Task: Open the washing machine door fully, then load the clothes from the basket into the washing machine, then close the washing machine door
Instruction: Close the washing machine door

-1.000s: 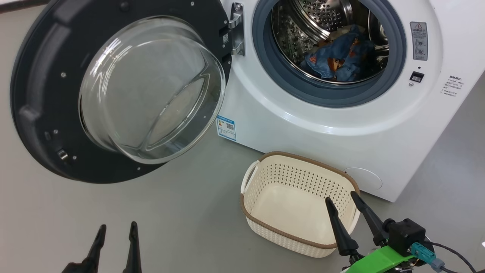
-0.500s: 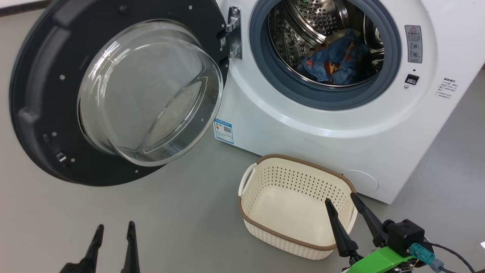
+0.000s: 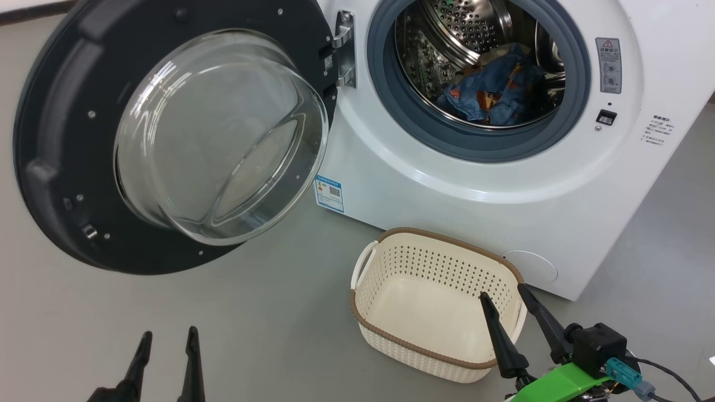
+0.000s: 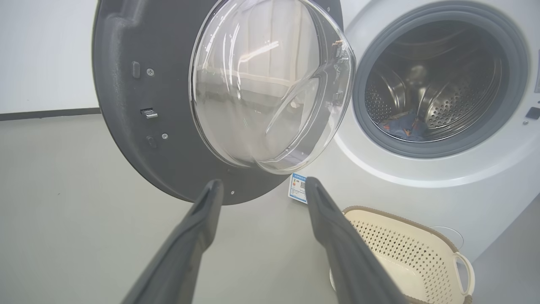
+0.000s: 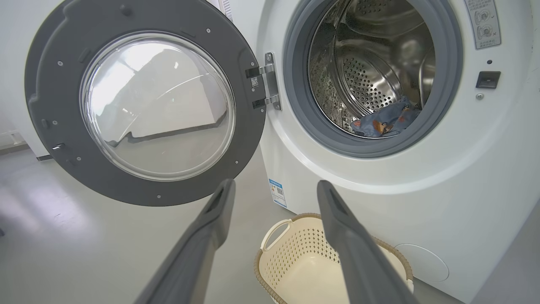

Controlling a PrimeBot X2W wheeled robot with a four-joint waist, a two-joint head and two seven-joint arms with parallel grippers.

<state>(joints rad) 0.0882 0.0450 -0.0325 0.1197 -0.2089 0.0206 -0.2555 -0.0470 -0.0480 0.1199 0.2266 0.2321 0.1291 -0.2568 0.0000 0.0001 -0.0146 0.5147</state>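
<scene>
now, head view: clothes [image 3: 491,92] lie inside the washing machine [image 3: 503,190], basket [image 3: 435,262] bare before it. left wrist: left hand [image 4: 262,180] spread wide, empty. right wrist: right hand [image 5: 275,182] likewise. loading looks done; next, push the washing machine door [image 3: 56,139] shut.

White washing machine [image 3: 447,184] with grey ring [image 3: 480,144] and perforated steel drum [image 3: 469,22]; blue clothes [image 3: 491,95] printed orange-brown; black-rimmed door [image 3: 50,139]; cream perforated basket [image 3: 424,262], brown-rimmed, at five o'clock.

You see the round black-rimmed glass door [image 3: 61,139] open at left, blue bear-print clothes [image 3: 494,92] inside the white washing machine [image 3: 447,184], and the cream perforated basket [image 3: 391,262] nearer.
</scene>
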